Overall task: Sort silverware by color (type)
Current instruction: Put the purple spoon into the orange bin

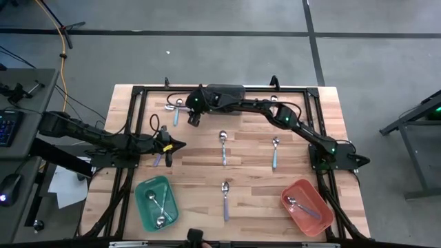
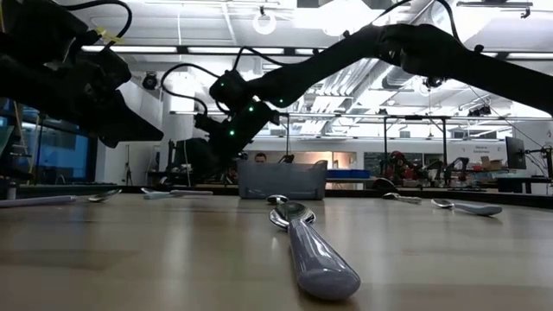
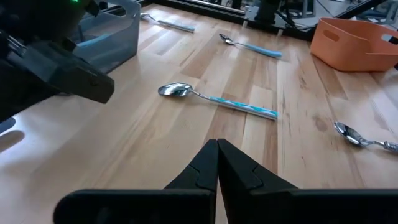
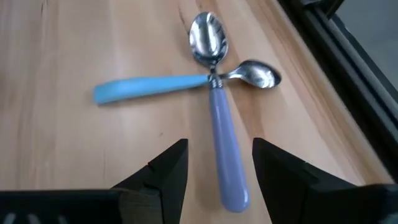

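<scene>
The right gripper (image 1: 196,118) is positioned over the far left part of the wooden table (image 1: 255,172), its fingers (image 4: 165,171) spread apart and empty. Directly beneath it two crossed spoons are seen in the right wrist view: a lavender-handled spoon (image 4: 221,140) and a light blue-handled spoon (image 4: 155,87), overlapping at their necks, with the lavender handle lying between the spread fingers. In the high view the same pair (image 1: 175,110) is located just beside the gripper, near the table's far left corner. The left gripper (image 1: 176,145) is held over the left-middle of the table with its fingers (image 3: 217,165) pressed together and nothing pinched. Three further spoons are laid well apart on the open tabletop: a blue-handled spoon (image 1: 223,147) at the centre, another blue-handled spoon (image 1: 275,153) to its right, and a lavender spoon (image 1: 225,198) nearer the front edge. Two spoons are contained in the green bin (image 1: 143,200) at the front left. One spoon is contained in the red bin (image 1: 324,200) at the front right. A grey bin (image 3: 109,34) is shown beside the right arm in the left wrist view.
</scene>
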`<action>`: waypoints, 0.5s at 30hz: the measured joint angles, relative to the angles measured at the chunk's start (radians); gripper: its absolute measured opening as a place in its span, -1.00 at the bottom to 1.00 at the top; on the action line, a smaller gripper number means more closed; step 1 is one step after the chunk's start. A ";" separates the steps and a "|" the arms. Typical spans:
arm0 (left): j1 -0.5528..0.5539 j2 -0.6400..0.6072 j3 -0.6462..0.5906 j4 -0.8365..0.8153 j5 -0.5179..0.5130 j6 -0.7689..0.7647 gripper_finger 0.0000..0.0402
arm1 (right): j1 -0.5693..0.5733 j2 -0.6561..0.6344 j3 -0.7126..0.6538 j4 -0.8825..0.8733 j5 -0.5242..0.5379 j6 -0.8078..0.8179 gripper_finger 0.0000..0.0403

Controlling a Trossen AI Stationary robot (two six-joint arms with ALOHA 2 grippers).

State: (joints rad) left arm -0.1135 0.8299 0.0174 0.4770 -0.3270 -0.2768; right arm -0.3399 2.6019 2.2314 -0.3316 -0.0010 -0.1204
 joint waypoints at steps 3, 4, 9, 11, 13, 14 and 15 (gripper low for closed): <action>0.000 0.000 0.000 0.000 0.000 0.000 -1.00 | 0.001 -0.002 0.000 -0.002 0.000 0.000 -0.18; 0.000 0.000 0.000 0.000 0.000 0.000 -1.00 | 0.004 -0.004 0.000 -0.002 0.000 0.000 -0.18; 0.000 0.000 0.000 0.001 0.000 0.000 -1.00 | 0.011 -0.009 0.019 0.011 0.000 0.015 -0.18; 0.000 0.000 0.000 0.003 0.000 0.000 -1.00 | 0.012 -0.009 0.019 0.015 0.000 0.015 -0.21; 0.000 0.000 0.000 0.011 0.000 0.000 -1.00 | 0.012 -0.008 0.019 0.026 0.000 0.015 -0.26; 0.000 0.000 0.000 0.014 0.000 0.001 -1.00 | 0.012 -0.008 0.019 0.031 0.000 0.015 -0.30; 0.000 0.000 0.000 0.016 0.000 0.001 -1.00 | 0.012 -0.008 0.019 0.031 0.000 0.015 -0.33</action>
State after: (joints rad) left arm -0.1131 0.8299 0.0174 0.4931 -0.3265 -0.2762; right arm -0.3275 2.5935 2.2501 -0.3004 -0.0010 -0.1051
